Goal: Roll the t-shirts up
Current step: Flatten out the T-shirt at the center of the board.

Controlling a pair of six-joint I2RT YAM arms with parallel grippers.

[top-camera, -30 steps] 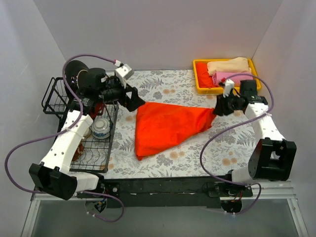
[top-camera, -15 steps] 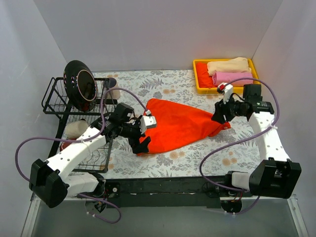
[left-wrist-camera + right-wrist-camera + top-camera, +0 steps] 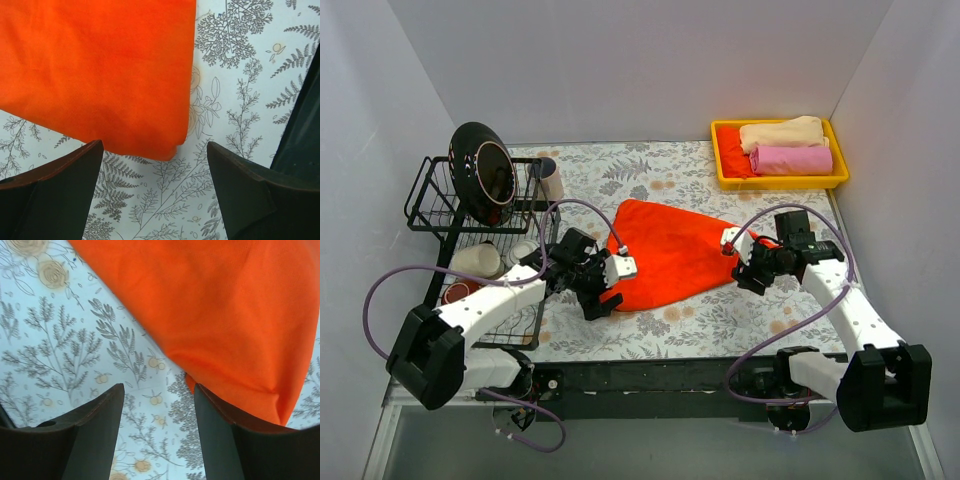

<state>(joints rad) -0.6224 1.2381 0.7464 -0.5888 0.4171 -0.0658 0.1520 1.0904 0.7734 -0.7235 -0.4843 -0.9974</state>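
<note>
Black wire dish rack [image 3: 438, 205], with a dark round bowl [image 3: 480, 172] propped in it, stands along the left edge of the floral-patterned table [image 3: 700, 325], out of the way of the work. Just right of it, the left gripper [image 3: 603, 297] hangs low at the near-left corner of the bright orange-red cotton t-shirt [image 3: 670, 250]. The shirt lies folded into a long wedge across the middle of the table. In the left wrist view the jaws stand wide with only the table's print between them. The folded corner is just ahead of the fingertips, so I judge the gripper is placed to take that corner.

At the wedge's narrow right end the right gripper [image 3: 748, 274] sits close to the cloth. Its wrist view shows the jaws parted and empty, with the shirt's edge just past one finger. Both ends are flanked and neither is held, so the cloth looks laid out for a roll not yet begun.

In the far right corner the yellow plastic tray [image 3: 720, 160] holds a pale cream rolled t-shirt [image 3: 780, 133] and a pink rolled t-shirt [image 3: 790, 160] side by side. These are likely finished ones, parked clear of the arms.
</note>
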